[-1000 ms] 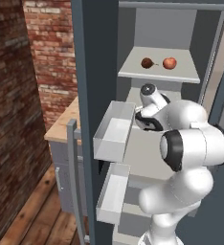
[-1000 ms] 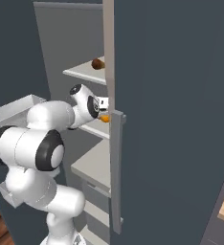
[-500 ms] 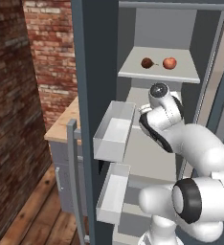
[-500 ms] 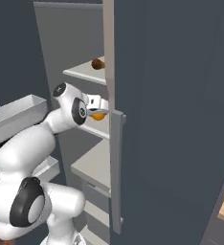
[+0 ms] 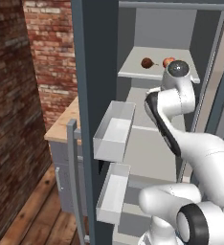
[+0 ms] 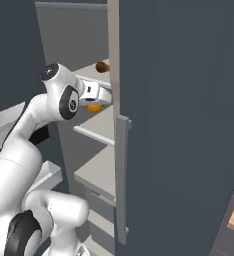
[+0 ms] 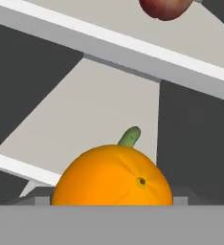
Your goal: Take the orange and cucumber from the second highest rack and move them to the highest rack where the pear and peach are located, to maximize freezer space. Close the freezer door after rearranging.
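Note:
My gripper (image 6: 97, 101) is shut on the orange (image 6: 93, 107), which hangs in the air between the two upper racks. In the hand view the orange (image 7: 113, 176) sits large between my fingers. Behind it the green tip of the cucumber (image 7: 130, 137) lies on the second highest rack (image 7: 99, 110). The highest rack (image 5: 154, 72) carries the brown pear (image 5: 146, 62) and the reddish peach (image 5: 168, 61). The hand view catches the peach (image 7: 164, 8) at its top, above that rack's front edge (image 7: 109, 44). The pear (image 6: 102, 66) also shows in the right base view.
The freezer door (image 5: 95, 72) stands open at the left, with two white bins (image 5: 115, 130) (image 5: 112, 192) on its inner side. A dark panel with a long handle (image 6: 122, 175) stands close to the right of my hand. A brick wall (image 5: 18, 95) lies further left.
The arm has folded back and risen, lifting the orange from the second highest rack up toward the level of the highest rack.

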You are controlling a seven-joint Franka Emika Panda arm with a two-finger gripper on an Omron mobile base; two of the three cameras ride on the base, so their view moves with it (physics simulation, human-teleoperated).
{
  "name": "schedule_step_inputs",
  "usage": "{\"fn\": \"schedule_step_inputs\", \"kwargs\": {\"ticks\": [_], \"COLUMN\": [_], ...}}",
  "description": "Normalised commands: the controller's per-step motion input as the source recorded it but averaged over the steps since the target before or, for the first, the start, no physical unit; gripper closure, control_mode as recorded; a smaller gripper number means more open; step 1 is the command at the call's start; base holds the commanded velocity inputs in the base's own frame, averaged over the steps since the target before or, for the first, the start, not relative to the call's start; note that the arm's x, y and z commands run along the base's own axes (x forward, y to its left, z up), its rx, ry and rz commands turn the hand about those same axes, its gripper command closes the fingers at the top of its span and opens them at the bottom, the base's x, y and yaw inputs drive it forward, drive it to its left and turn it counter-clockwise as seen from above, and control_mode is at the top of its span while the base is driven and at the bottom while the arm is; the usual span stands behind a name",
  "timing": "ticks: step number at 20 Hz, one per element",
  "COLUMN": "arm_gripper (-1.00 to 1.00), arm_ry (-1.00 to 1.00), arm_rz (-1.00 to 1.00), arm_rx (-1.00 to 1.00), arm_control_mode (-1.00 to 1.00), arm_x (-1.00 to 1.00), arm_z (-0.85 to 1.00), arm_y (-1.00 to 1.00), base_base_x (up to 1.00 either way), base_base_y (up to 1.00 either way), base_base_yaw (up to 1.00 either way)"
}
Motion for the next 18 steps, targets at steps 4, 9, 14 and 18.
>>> {"fn": "schedule_step_inputs", "kwargs": {"ticks": [4,9,14,18], "arm_gripper": [1.0,1.0,1.0,1.0], "arm_ry": [-0.01,-0.31,-0.1,0.16], "arm_rz": [0.0,0.0,0.0,0.0], "arm_rx": [0.01,0.0,0.0,0.0], "arm_control_mode": [-1.0,-1.0,-1.0,-1.0], "arm_x": [-0.32,-0.06,0.41,0.65], "arm_z": [1.0,0.9,0.55,0.03], "arm_y": [0.12,0.04,0.0,0.0], "base_base_x": [0.0,0.0,0.0,0.0], "base_base_y": [0.0,0.0,0.0,0.0], "base_base_yaw": [0.0,0.0,0.0,0.0]}}
